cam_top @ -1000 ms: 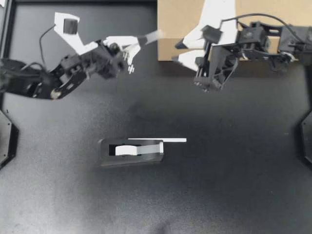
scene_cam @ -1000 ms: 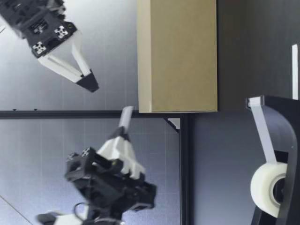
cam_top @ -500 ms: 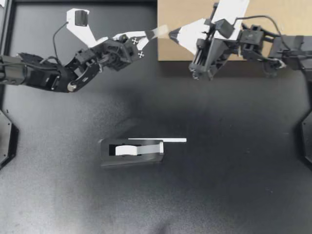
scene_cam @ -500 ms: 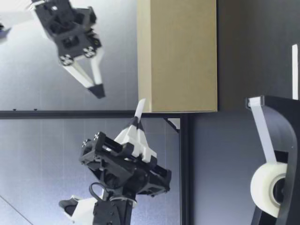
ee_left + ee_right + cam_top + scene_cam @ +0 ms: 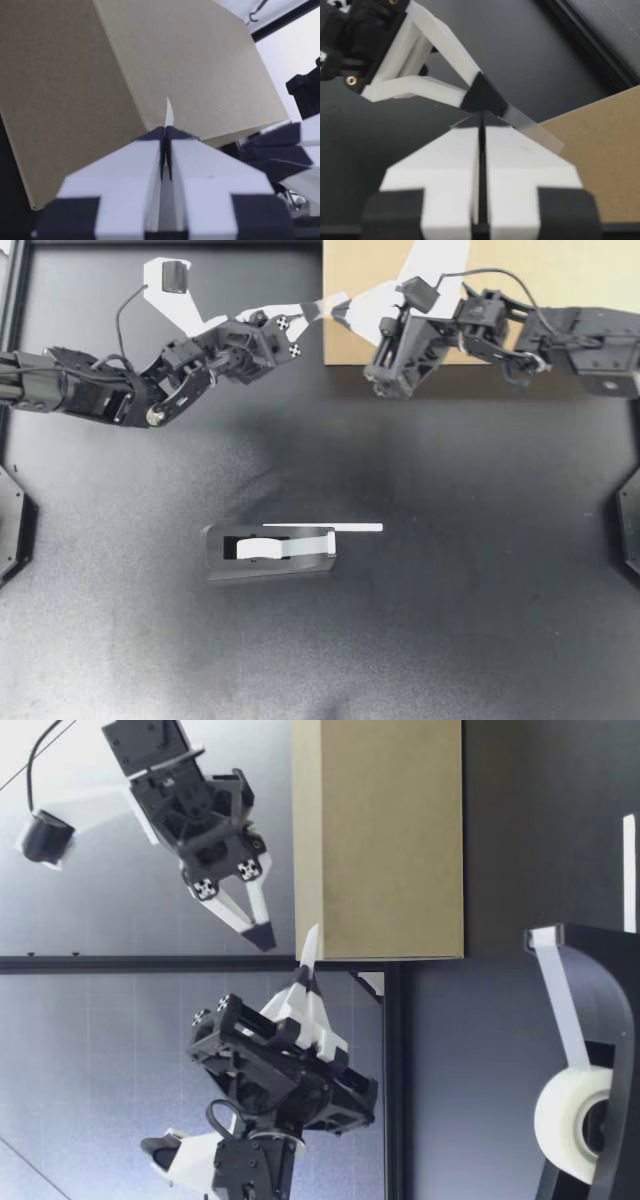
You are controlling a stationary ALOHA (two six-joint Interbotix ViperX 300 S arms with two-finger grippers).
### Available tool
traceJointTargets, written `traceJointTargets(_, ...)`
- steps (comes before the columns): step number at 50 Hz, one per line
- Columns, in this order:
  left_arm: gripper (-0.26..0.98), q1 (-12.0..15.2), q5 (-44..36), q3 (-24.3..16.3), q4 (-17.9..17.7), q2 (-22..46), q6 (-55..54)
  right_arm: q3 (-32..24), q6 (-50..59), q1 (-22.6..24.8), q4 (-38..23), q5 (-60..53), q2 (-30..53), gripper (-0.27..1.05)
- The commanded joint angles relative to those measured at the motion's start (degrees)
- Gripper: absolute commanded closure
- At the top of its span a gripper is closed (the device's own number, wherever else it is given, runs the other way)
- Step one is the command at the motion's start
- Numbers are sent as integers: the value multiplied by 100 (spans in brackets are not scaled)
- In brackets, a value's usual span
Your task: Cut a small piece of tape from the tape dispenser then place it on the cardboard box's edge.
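My left gripper (image 5: 303,314) is shut on a short piece of tape (image 5: 325,308) that sticks out toward the left edge of the cardboard box (image 5: 520,280). In the left wrist view the tape (image 5: 168,112) juts up from the shut fingertips (image 5: 165,131), with the box's corner (image 5: 165,65) just ahead. My right gripper (image 5: 342,310) is shut on nothing, its tip close to the tape's free end. The low view shows it (image 5: 260,933) slightly above the tape (image 5: 311,942). The right wrist view has the tape (image 5: 530,131) crossing just ahead of its tips (image 5: 481,120).
The black tape dispenser (image 5: 270,552) with its white roll (image 5: 258,548) stands mid-table, well nearer than both arms. A white strip (image 5: 322,528) lies along its far side. The box stands at the table's far right edge.
My right gripper has shut and swung left to meet the tape's free end. My left gripper has carried the tape closer to the box's edge.
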Motion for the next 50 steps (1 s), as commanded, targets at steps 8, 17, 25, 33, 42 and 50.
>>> traceJointTargets(8,79,79,-18,-62,18,-26,9,-220,0,-220,0,62,202,88)
traceJointTargets(17,79,79,-9,-62,18,26,-9,-255,-18,-272,0,70,334,88)
traceJointTargets(25,79,79,-9,-88,18,53,-9,-290,-26,-308,0,70,396,88)
traceJointTargets(33,79,70,-9,-79,18,53,-9,-352,-44,-387,-9,70,510,88)
traceJointTargets(42,79,70,-9,-70,18,62,-9,-510,-53,-431,-9,70,642,88)
traceJointTargets(50,78,70,35,-53,9,53,9,-677,-62,-457,-18,132,738,88)
